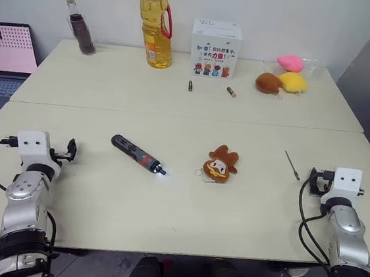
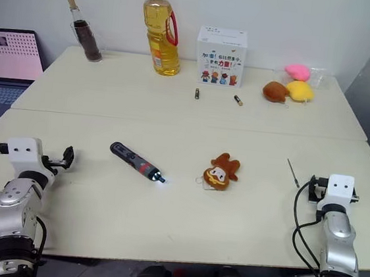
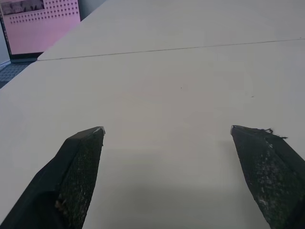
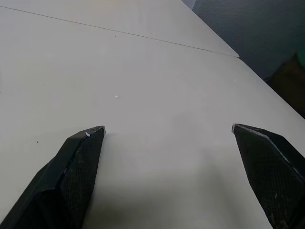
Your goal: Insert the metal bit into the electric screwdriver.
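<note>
The electric screwdriver (image 1: 137, 154), dark with a red band, lies flat on the near table left of centre, its lit tip pointing right and toward me. The metal bit (image 1: 292, 165), a thin grey rod, rests on the table at the right, a little beyond my right gripper (image 1: 314, 180). My left gripper (image 1: 71, 150) hovers near the table's left front, well left of the screwdriver. In both wrist views the fingers (image 3: 78, 167) (image 4: 76, 167) stand wide apart over bare tabletop, so both grippers are open and empty.
A brown plush toy (image 1: 221, 163) lies between screwdriver and bit. On the far table stand an oil bottle (image 1: 156, 26), a dark bottle (image 1: 81, 27), a white box (image 1: 215, 48), plush toys (image 1: 284, 77) and two small cylinders (image 1: 190, 85) (image 1: 231, 92). A laptop (image 1: 5, 53) sits at far left.
</note>
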Robot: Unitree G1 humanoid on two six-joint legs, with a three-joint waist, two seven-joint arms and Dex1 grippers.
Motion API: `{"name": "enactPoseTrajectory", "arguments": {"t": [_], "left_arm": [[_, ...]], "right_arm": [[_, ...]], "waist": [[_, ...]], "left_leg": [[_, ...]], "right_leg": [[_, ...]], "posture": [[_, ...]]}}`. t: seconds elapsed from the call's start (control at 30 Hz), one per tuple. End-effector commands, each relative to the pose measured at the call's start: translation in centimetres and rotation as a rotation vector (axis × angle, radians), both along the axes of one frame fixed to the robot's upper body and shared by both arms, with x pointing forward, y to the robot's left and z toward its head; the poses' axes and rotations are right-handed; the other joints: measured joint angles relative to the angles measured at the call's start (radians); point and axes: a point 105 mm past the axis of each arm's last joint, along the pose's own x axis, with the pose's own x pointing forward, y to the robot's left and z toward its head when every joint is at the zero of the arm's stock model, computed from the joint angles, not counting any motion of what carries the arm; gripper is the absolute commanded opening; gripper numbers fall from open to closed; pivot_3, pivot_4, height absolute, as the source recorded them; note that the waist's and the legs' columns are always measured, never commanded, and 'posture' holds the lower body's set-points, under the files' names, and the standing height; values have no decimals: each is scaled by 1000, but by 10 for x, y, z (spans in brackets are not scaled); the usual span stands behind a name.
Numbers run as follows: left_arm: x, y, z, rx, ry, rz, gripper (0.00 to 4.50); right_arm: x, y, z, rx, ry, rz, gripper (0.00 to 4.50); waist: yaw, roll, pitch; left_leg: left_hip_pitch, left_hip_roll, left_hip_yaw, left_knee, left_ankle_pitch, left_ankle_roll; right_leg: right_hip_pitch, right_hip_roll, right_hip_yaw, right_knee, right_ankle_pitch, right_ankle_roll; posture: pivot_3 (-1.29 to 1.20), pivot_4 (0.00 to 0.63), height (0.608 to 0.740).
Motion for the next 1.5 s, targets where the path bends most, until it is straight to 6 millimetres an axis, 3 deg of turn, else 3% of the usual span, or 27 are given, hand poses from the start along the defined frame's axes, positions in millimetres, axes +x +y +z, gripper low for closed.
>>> {"name": "enactPoseTrajectory", "arguments": {"t": [0.03, 0.23, 0.37, 0.47, 0.57, 0.67, 0.77, 0.9, 1.1, 1.37, 1.5], "left_arm": [[-3, 8, 10, 29, -13, 16, 4437], [-7, 10, 21, 28, -40, 5, 4437], [-6, 7, 53, -18, -100, -109, 4437], [-1, -16, 90, 32, -87, -345, 4437], [1, -42, 113, 103, -24, -549, 4437], [0, -84, 131, 145, 42, -807, 4437], [-6, -127, 142, 170, 94, -1031, 4437], [-23, -183, 136, 247, 206, -1346, 4437], [-46, -217, 108, 437, 324, -1609, 4437], [-44, -216, 105, 460, 307, -1623, 4437], [-44, -214, 104, 461, 302, -1609, 4437]], "right_arm": [[-1, -8, 11, -26, -24, -11, 4500], [0, -7, 19, -36, -47, 4, 4500], [2, -2, 43, -49, -79, 98, 4500], [6, 31, 68, -20, -64, 378, 4500], [-1, 64, 79, -12, 10, 648, 4500], [-20, 106, 82, -35, 149, 981, 4500], [-35, 132, 81, -105, 241, 1194, 4500], [-41, 161, 75, -255, 302, 1411, 4500], [-31, 196, 66, -423, 287, 1558, 4500], [-11, 233, 48, -491, 251, 1608, 4500], [13, 235, 30, -635, 253, 1516, 4500]], "waist": [[0, 0, 0], [0, 0, 0], [-1, 0, 0], [-2, 0, 1], [-2, 1, 1], [-1, 1, 1], [0, 1, 2], [-6, 1, 2], [-18, 3, 3], [-13, 3, 3], [-13, 3, 3]], "left_leg": [[0, 0, 0, 0, 0, 0], [0, 0, 0, 0, 0, 0], [0, 0, 0, 0, 0, 0], [0, 0, 0, 0, 0, 0], [0, 0, 0, 0, 0, 0], [0, 0, -1, 0, 0, 0], [-1, -1, -1, 0, 0, 0], [-1, -2, 0, 0, 0, 0], [-1, -1, 0, -1, 0, 0], [-2, -1, -1, 0, 0, 0], [-2, -1, 0, 0, 0, 0]], "right_leg": [[0, 0, 0, 0, 0, 0], [0, 0, 0, 0, 0, 0], [0, 0, 0, 0, 0, 0], [0, 1, 0, 0, 0, 0], [0, 1, -1, -1, 0, 0], [1, 2, -1, -2, 0, 0], [1, 2, -2, -3, 0, 0], [1, 3, -1, -6, 0, 0], [0, 7, -1, -6, 0, 0], [0, 8, -1, -5, 0, -2], [0, 7, -1, -5, 0, -2]], "posture": [[0, 150, 740], [0, 150, 740], [0, 150, 740], [0, 150, 740], [0, 150, 740], [0, 150, 740], [0, 150, 740], [0, 150, 740], [0, 150, 740], [0, 150, 740], [0, 150, 740]]}}
